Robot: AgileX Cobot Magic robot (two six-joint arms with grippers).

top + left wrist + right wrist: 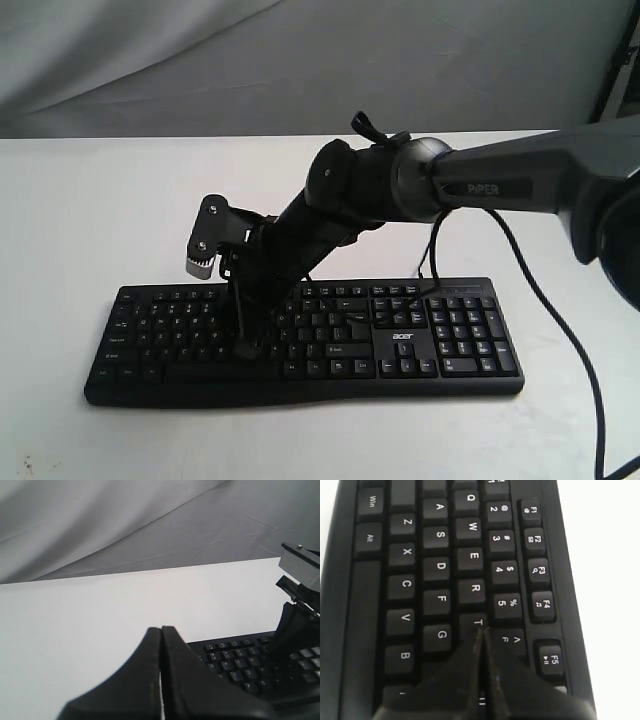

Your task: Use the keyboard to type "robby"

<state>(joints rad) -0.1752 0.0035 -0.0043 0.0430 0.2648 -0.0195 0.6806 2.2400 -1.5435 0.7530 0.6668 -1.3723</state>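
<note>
The black keyboard (300, 386) lies across the white table, with its acer logo (402, 337) beside the number pad. My right gripper (243, 350) reaches over from the right and points down at the left half of the keys. In the right wrist view the right gripper (481, 630) is shut, and its joined tips sit at the edge of the T key (476, 622), with R (474, 588) and G (440, 635) close by. The left gripper (161, 629) is shut with nothing in it, off the keyboard's (235, 661) left end. It does not show in the exterior view.
The right arm (480, 185) spans the table above the keyboard's right half. A black cable (560, 335) trails over the table at the right. A grey cloth backdrop (300, 60) hangs behind the white table (80, 220). The right arm's wrist (300, 575) shows in the left wrist view.
</note>
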